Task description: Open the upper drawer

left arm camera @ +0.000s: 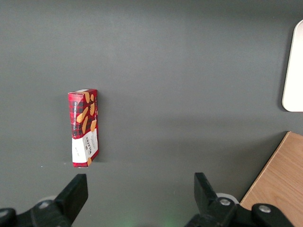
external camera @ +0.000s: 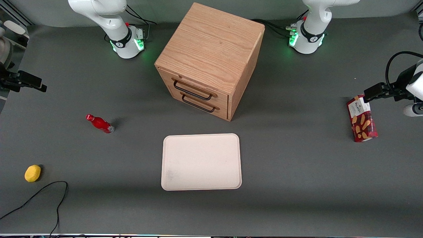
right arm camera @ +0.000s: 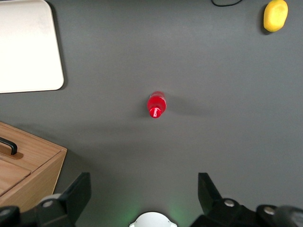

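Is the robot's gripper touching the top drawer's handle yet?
Apart. In the front view the gripper hangs at the working arm's end of the table, with bare table between it and the upper drawer.

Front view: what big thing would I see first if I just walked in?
The wooden cabinet in the middle of the table, both drawers shut, the upper drawer untouched. Nearer the camera lies a pale tray; a red bottle stands toward the working arm's end, where the open gripper hangs high above the table edge.
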